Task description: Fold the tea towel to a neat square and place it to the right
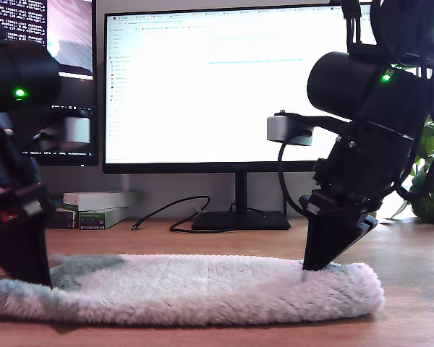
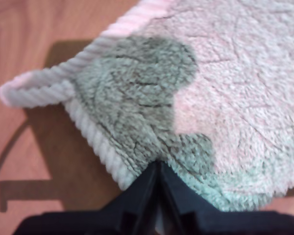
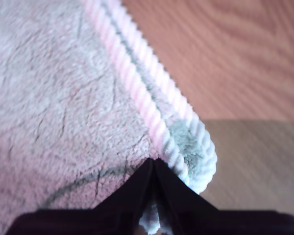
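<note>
My first gripper [image 2: 156, 169] and my second gripper [image 3: 154, 166] each pinch a corner of the fluffy off-white plush tea towel [image 1: 195, 289]. Both bites look shallow; I judge a quick lift could pull the pink ribbed edge [image 3: 137, 83] free.

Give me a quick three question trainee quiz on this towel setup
1. True or false: the towel lies folded into a long strip on the table.
2. What does each gripper clamp? A) a towel corner B) the cable C) nothing
3. Which patch colour shows at my first gripper?

Key: 1 true. 2 A; my second gripper pinches the ribbed pink edge. 3 green.
</note>
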